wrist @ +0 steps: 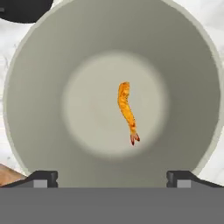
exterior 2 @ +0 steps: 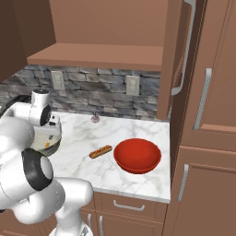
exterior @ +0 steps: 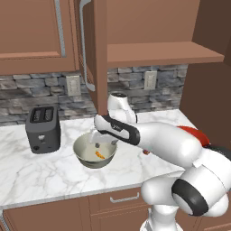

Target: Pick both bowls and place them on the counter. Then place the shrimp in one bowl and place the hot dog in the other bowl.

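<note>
The grey-beige bowl (exterior: 88, 161) stands on the marble counter (exterior: 40, 173) with the orange shrimp (exterior: 99, 154) lying on its pale bottom. My gripper (exterior: 103, 141) hangs open just above this bowl with nothing between its fingers. Looking straight down from the hand, the shrimp (wrist: 127, 111) rests near the middle of the bowl (wrist: 39, 87), and the gripper (wrist: 111, 179) has its tips spread wide. The red bowl (exterior 2: 137, 155) sits empty further right on the counter (exterior 2: 138, 131), with the hot dog (exterior 2: 100, 151) lying just left of it.
A dark toaster (exterior: 43, 128) stands left of the grey bowl. A small pinkish bulb (exterior 2: 95, 119) lies near the stone backsplash. An open cabinet door (exterior: 92, 49) hangs above the counter, and tall cabinets (exterior 2: 207, 138) close off the right end.
</note>
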You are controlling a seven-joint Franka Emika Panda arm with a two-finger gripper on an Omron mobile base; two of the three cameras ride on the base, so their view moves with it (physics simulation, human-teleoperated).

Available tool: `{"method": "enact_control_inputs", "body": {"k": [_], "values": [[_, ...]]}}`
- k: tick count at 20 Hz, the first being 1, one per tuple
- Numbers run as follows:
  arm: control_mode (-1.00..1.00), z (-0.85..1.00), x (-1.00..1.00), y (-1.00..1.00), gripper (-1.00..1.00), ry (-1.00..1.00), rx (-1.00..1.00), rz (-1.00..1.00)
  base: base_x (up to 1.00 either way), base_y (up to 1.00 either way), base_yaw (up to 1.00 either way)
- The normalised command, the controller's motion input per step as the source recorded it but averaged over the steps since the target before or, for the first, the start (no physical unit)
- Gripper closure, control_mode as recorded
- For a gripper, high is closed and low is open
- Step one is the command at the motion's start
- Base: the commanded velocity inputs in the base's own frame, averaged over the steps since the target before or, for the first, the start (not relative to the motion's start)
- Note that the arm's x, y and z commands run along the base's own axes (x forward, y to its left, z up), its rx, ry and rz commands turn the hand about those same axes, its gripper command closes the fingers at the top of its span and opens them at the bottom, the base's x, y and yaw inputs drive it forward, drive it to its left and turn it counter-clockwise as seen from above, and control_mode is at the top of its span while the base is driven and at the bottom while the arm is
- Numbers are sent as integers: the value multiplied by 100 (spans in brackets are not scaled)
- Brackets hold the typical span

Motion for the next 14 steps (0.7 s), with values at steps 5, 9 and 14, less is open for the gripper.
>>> {"method": "enact_control_inputs", "body": {"k": [5,9,14], "values": [[-100,54,-31,-50,-100,0,4,-23,0,0,0],[-100,21,-21,-71,-100,2,2,-28,0,0,0],[-100,1,-16,-82,-100,6,1,-34,0,0,0]]}}
